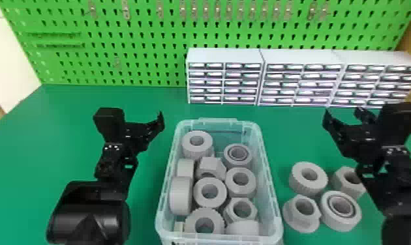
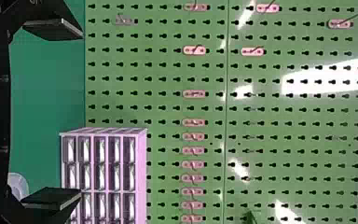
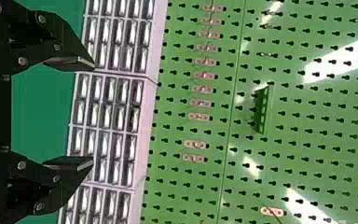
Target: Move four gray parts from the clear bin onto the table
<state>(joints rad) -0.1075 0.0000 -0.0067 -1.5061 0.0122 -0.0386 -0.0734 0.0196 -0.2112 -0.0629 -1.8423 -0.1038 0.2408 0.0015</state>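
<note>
Sending the left gripper [image 2: 81, 113] or right gripper [image 3: 93, 114], both spread, into the bin [image 1: 214, 239] risks overshooting, since four parts [image 1: 296, 184] already lie on the desk [image 1: 68, 130] at the bin's three o'clock.

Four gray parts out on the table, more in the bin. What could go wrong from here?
Overcount: four gray parts sit on the table, so another pick from the clear bin would likely overshoot.
Knock: the right arm overlaps the hex nut in the head view; lowering it might shove the nut. Clearance unclear.
Bump: the flanged nut lies close beside the bin; shifting either risks contact.
</note>
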